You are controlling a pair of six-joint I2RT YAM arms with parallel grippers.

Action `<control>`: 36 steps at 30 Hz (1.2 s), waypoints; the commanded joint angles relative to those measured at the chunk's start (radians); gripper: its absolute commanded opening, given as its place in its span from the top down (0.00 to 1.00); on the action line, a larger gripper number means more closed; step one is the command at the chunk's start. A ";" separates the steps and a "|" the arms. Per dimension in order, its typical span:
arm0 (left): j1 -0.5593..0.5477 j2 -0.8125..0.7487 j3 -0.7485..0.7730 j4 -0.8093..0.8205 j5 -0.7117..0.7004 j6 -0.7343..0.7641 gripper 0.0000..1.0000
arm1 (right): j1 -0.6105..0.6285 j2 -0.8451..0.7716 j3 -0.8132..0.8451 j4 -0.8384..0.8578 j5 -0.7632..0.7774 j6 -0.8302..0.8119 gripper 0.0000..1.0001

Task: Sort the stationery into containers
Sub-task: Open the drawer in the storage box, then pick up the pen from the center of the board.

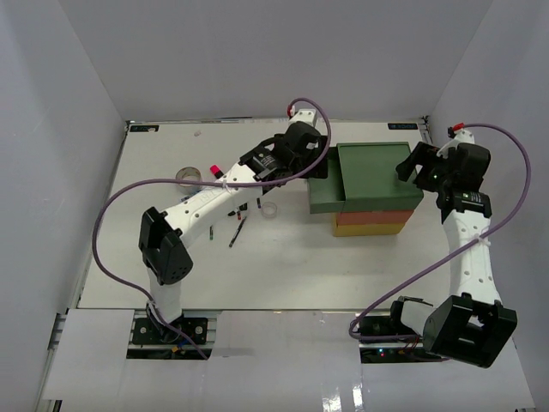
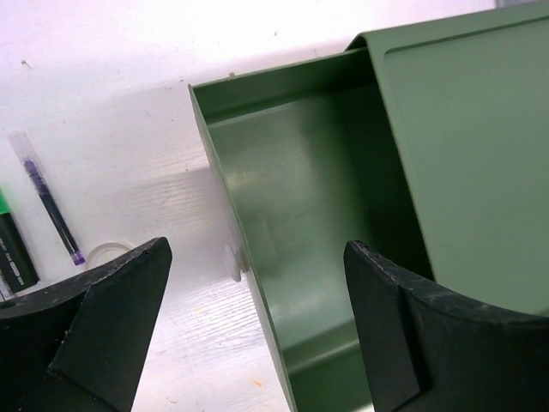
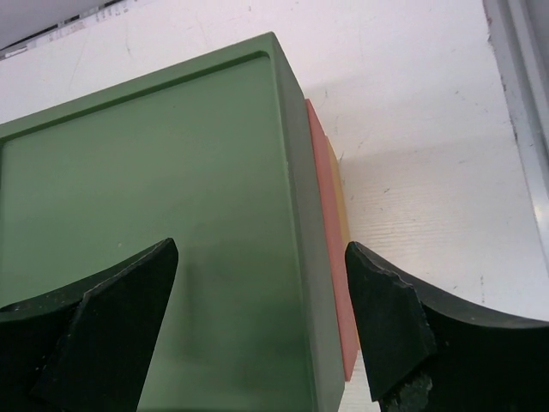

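The left arm (image 1: 202,204) and right arm (image 1: 470,253) are built alike: white tubular links joined by chunky black joint housings, each rising from a black base plate (image 1: 167,330). A slack purple cable (image 1: 105,219) loops along each arm and ends in a small red plug (image 1: 455,129) near the wrist. The fingers (image 2: 111,322) are matte black plastic wedges with slightly rough, chipped edges.
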 commanded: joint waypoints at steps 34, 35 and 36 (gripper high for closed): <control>0.393 -0.532 -1.039 0.284 0.325 0.250 0.12 | 0.330 -0.642 -0.092 -0.046 -0.034 -0.250 0.10; 0.398 -0.494 -1.025 0.290 0.338 0.255 0.14 | 0.332 -0.656 -0.100 -0.044 -0.034 -0.250 0.10; 0.402 -0.478 -1.019 0.295 0.339 0.258 0.15 | 0.332 -0.660 -0.107 -0.041 -0.032 -0.250 0.10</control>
